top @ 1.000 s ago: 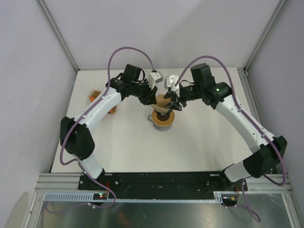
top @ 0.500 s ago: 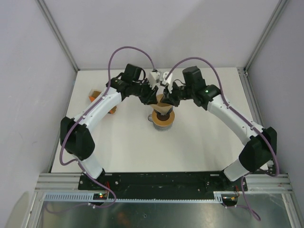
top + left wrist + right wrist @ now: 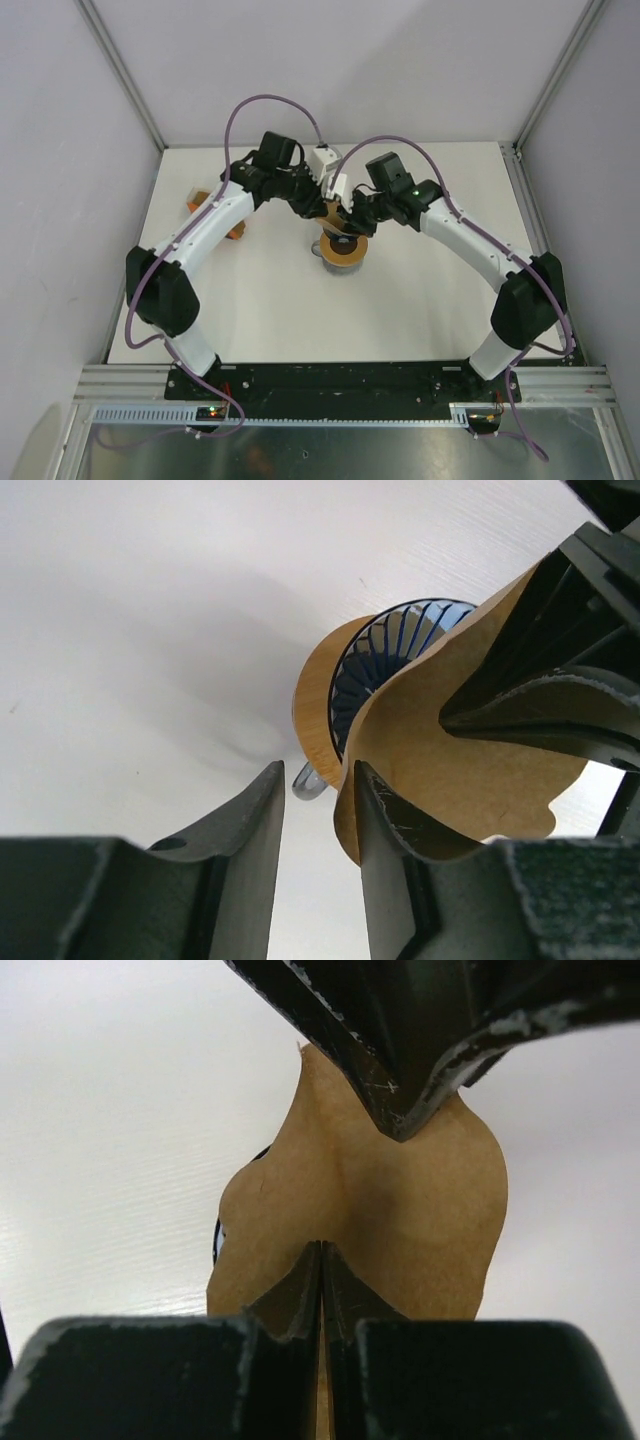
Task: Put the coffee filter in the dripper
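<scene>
**Right jaws:** closed. My two right fingers meet tip to tip, and one edge of the coffee filter is pinched between them. No gap shows at the tips. The paper rises from this pinch as a creased light-brown sheet.

**Left jaws:** partly open and gripping nothing. In my left wrist view, the gap between the two left fingers shows white tabletop, the grey handle of the mug and the filter's curled edge. The filter's curled edge lies right at the finger nearer to it, inside the gap. I cannot tell whether the paper presses on that finger. In my right wrist view, one left fingertip sits at the filter edge opposite the pinch.

**Position of the filter:** it is held over the dripper.
- In my left wrist view, the paper covers the right part of the dripper's mouth.
- The blue ribs on the remaining part are exposed.
- I cannot tell whether the filter's lower end rests inside the cone.

**Position of the dripper:** it sits in a wooden ring on top of the mug, near the middle of the tabletop and toward the far side. My left jaws are on its far-left side and my right jaws on its right side. Both are close over it.

**Other items:** an orange holder stands at the left edge of the tabletop, well apart from the mug.
</scene>
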Motion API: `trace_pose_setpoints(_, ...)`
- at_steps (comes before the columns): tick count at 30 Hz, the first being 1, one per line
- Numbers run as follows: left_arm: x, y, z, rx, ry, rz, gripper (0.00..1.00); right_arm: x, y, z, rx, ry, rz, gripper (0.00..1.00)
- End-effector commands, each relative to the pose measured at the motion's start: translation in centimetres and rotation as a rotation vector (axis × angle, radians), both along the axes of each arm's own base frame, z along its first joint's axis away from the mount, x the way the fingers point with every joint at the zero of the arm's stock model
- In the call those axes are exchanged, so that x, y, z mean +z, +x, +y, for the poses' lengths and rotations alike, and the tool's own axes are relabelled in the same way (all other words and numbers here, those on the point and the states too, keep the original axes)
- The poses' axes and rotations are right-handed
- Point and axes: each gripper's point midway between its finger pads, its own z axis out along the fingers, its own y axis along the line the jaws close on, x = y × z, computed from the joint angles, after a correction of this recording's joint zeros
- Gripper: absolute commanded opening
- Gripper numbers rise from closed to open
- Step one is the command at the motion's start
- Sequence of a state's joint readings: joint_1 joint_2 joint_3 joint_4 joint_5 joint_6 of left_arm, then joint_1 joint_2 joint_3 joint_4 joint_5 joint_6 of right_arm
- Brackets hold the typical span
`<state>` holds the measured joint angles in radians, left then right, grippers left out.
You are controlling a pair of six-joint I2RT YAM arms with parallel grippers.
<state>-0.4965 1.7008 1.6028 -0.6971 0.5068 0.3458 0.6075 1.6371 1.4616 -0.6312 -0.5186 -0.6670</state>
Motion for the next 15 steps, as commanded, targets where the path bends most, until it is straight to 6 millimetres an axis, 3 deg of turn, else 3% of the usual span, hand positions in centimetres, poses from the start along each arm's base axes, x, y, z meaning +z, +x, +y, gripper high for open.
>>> trace_pose_setpoints(1, 4.9, -0.2, -0.9, -0.03, -0.072, -0.112, 0.4, -1.4, 0.5, 0.0, -0.004, -0.07, 0.005, 0.04)
trace_pose_setpoints(7, 5.3, -0.6, -0.7, -0.034, -0.098, -0.087, 0.52, -0.8, 0.2, 0.7, 0.024, -0.087, 0.0, 0.04)
trace_pose_setpoints(15, 9.1, 0.3, 0.6, -0.009, -0.212, -0.076, 0.62, -1.1, -1.0, 0.5, 0.063, -0.136, 0.021, 0.02)
